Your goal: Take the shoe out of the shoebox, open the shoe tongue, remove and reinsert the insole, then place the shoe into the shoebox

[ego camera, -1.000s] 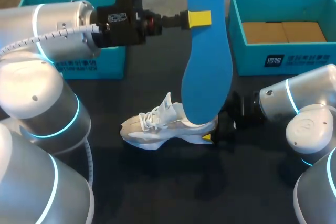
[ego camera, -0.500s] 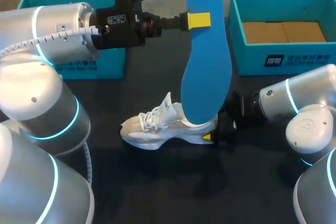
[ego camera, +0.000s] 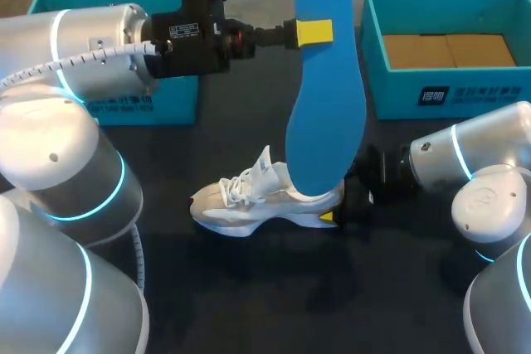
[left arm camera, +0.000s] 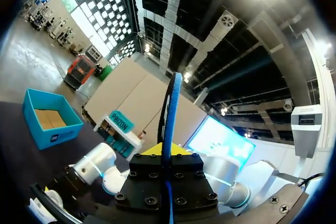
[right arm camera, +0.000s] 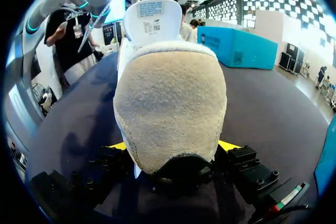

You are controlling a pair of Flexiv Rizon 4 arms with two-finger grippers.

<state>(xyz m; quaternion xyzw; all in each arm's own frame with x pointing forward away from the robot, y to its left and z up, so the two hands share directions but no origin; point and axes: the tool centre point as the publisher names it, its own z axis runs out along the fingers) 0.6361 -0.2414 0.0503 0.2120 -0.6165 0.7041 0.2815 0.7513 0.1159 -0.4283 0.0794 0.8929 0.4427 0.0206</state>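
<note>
Above the table's middle, the left gripper [ego camera: 315, 31] is pinching the blue insole [ego camera: 325, 97] upright over the shoe [ego camera: 249, 198], while the right gripper [ego camera: 336, 215] is clamping the shoe's heel. Reinserting well probably means feeding the insole's lower end in slowly. Brown cardboard is lining the right shoebox [ego camera: 448, 95]; the left arm is hiding the inside of the left box [ego camera: 124, 107].

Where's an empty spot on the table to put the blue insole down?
Bare table: the near side of the shoe, between both arms, and between the shoe and the left box. It's crowded at the shoe's heel, where the right tool grips, under the insole in the left tool.
</note>
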